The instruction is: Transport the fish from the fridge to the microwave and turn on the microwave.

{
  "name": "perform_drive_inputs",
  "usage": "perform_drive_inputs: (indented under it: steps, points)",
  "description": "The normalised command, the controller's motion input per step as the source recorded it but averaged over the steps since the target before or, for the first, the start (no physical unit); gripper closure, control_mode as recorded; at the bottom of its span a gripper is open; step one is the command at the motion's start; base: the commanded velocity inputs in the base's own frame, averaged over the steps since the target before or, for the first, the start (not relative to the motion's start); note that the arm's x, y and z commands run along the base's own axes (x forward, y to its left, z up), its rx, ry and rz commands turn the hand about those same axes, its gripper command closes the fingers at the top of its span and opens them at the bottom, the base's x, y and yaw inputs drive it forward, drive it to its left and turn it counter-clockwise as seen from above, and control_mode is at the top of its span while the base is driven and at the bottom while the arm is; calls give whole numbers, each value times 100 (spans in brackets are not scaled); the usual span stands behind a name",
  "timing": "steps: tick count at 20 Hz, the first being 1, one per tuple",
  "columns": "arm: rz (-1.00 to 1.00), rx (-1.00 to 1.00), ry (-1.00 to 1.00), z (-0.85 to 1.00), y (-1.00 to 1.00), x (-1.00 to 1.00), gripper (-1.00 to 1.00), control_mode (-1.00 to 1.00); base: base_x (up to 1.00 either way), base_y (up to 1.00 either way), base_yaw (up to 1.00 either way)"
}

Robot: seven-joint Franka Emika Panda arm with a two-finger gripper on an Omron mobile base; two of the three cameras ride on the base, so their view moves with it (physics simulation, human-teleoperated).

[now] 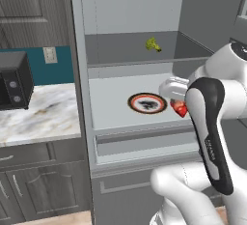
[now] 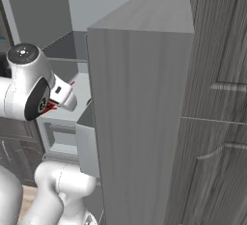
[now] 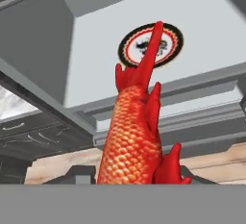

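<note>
Fish lengthwise along hand, tail toward plate

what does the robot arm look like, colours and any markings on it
The arm is glossy white with rounded, tube-like links and fat curved joints. One link carries a long black panel with small pale lettering, too small to read. In the right base view a round dark cap with small dots closes a joint end. No loose cables show.
</note>
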Motion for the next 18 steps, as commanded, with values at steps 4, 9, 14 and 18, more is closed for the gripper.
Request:
perform_drive_inputs:
  steps: [4, 9, 14, 18]
  points:
    - [11, -11, 0, 14, 13, -31, 100, -100, 0, 0, 0]
    - [0, -10, 0, 22, 10, -24, 100, -100, 0, 0, 0]
    - [0, -6, -9, 18, 1, -24, 100, -100, 0, 0, 0]
    - [0, -3, -12, 21, 0, -29, 100, -100, 0, 0, 0]
